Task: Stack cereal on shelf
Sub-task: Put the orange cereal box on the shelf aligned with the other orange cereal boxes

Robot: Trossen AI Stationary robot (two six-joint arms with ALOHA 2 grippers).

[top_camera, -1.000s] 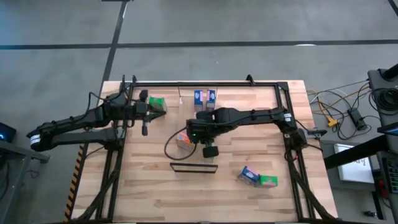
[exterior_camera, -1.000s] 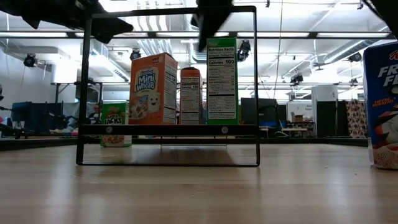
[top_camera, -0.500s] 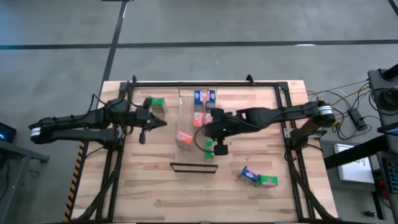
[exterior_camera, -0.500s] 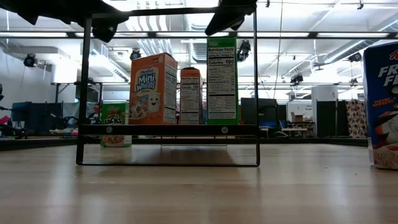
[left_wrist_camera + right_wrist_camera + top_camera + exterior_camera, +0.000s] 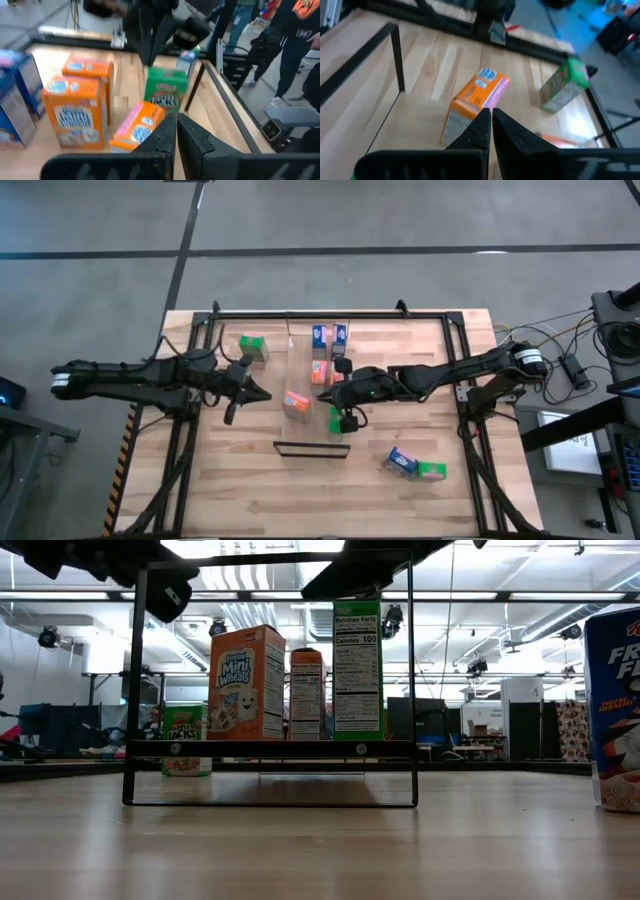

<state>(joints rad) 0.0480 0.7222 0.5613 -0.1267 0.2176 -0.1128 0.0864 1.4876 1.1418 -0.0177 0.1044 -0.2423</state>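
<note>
Several small cereal boxes are spread over the table. An orange one (image 5: 295,402) stands upright mid-table. A green one (image 5: 336,420) stands beside it, and two more orange boxes (image 5: 320,370) and two blue ones (image 5: 329,335) stand farther back. The shelf (image 5: 310,448) shows as a thin dark frame nearer the front edge. My left gripper (image 5: 260,394) (image 5: 176,131) is shut in the air left of the mid-table orange box (image 5: 136,129). My right gripper (image 5: 333,390) (image 5: 490,122) is shut in the air on that box's (image 5: 477,97) right side, and the two grippers point at each other.
A green box (image 5: 252,346) stands at the far left, and a blue box (image 5: 400,462) and a green box (image 5: 432,471) stand near the front right. A black rail frame (image 5: 330,314) borders the table. People stand beyond the table's edge in the left wrist view.
My left gripper has swung from beside the far-left green box toward the near edge and the mid-table orange box, rolling as it went. My right gripper has tipped up from pointing down over the standing green box to nearly level, and its fingertips have hardly moved. The boxes have stayed put.
</note>
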